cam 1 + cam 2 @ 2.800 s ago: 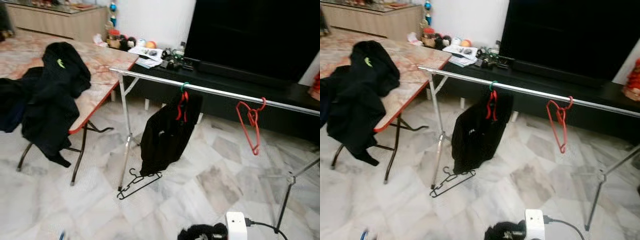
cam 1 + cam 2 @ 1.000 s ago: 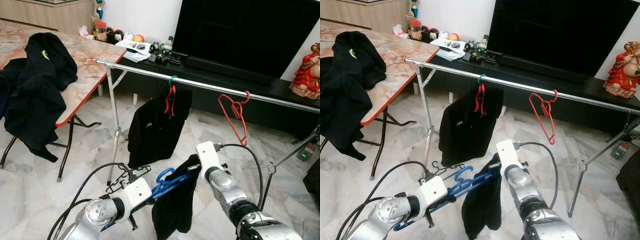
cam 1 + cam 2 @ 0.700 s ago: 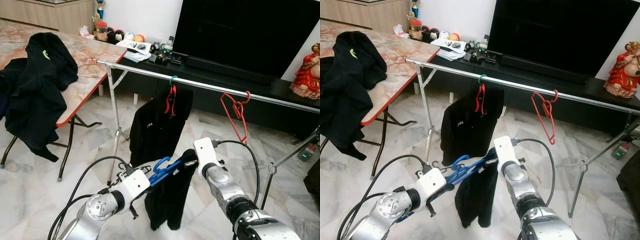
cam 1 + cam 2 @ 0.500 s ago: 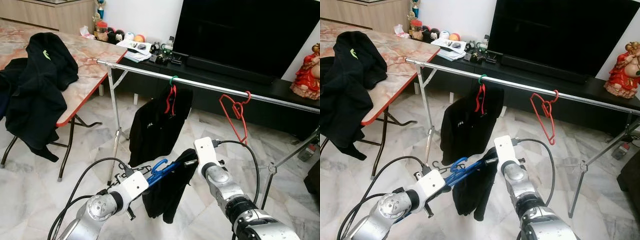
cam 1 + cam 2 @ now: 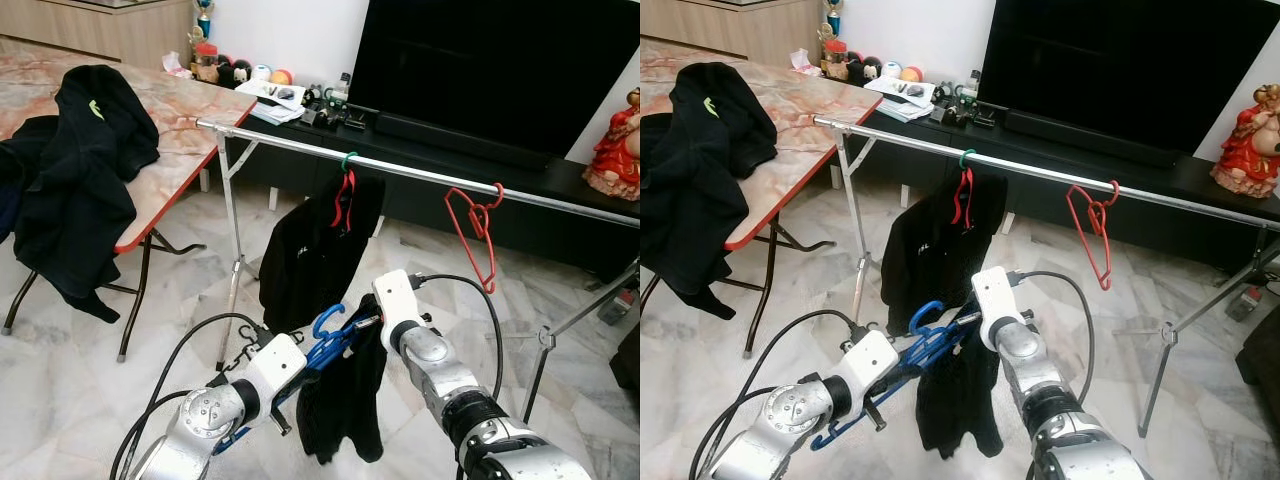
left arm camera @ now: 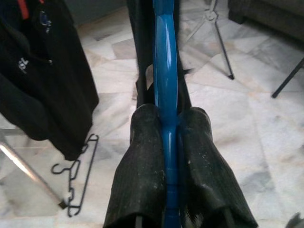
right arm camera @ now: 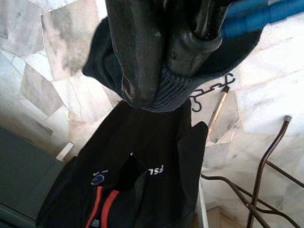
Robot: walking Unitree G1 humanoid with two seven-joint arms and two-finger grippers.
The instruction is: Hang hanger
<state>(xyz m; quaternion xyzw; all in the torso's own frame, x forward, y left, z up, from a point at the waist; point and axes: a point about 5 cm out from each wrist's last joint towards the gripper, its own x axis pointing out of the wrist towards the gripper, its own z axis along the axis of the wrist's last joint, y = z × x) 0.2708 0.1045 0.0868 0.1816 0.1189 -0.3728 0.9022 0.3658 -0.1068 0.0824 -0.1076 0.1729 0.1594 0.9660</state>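
A blue hanger [image 5: 327, 343] is held level below the steel rail [image 5: 420, 175], its hook pointing up. My left gripper [image 6: 166, 126] is shut on the hanger's blue bar. A black garment [image 5: 343, 405] hangs from the hanger's far end. There my right gripper [image 7: 166, 52] is shut on the garment's knit edge, right beside the blue bar [image 7: 256, 16]. The hanger sits lower than the rail and nearer to me.
On the rail hang a black top on a red hanger [image 5: 318, 250] and an empty red hanger [image 5: 478, 225]. A black hanger [image 6: 76, 183] lies on the marble floor by the rack's leg. A table with dark clothes [image 5: 80, 160] stands left; a TV bench [image 5: 560, 180] runs behind.
The right gripper has drawn in toward the left one. The black garment still hangs down below the blue hanger. The blue hanger's hook stands a little higher.
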